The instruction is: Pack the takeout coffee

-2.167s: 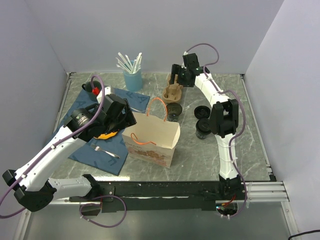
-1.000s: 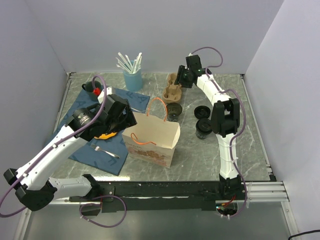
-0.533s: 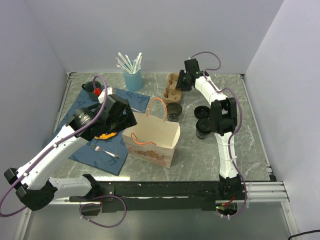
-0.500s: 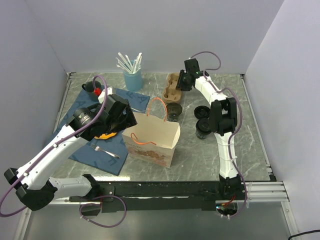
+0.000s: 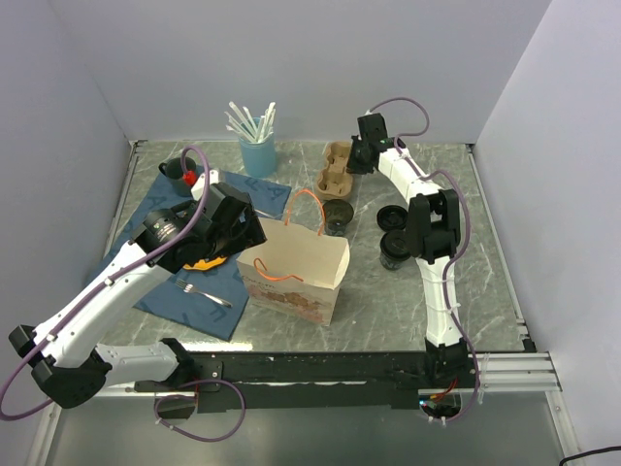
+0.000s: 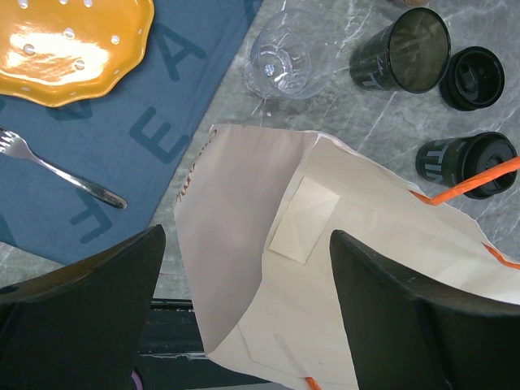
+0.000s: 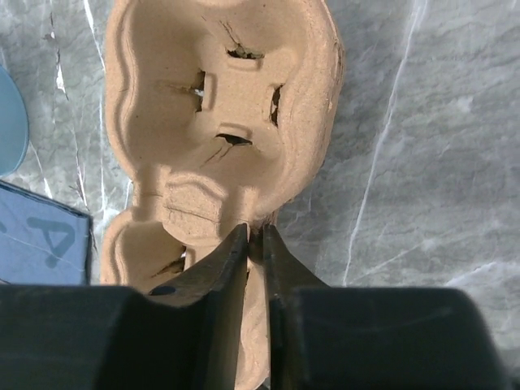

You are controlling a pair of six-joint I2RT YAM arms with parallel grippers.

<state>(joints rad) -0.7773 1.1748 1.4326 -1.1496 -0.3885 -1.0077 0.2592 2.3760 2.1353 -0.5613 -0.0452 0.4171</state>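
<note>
The left gripper [image 6: 244,244] hangs wide open above the paper bag [image 6: 268,325], whose mouth faces it. Right of the bag the takeout coffee [image 5: 393,250] stands upright; the orange handle [image 6: 475,180] crosses it in the left wrist view. Farther back, beyond the coffee, the right gripper [image 7: 254,236] pinches the cup carrier [image 7: 219,97] by its rim.

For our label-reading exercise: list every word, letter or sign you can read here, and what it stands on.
"A", "E": large letters on the blue placemat.
Red script on the paper bag: too blurred.
White print on the takeout coffee and the dark mug: too small.
</note>
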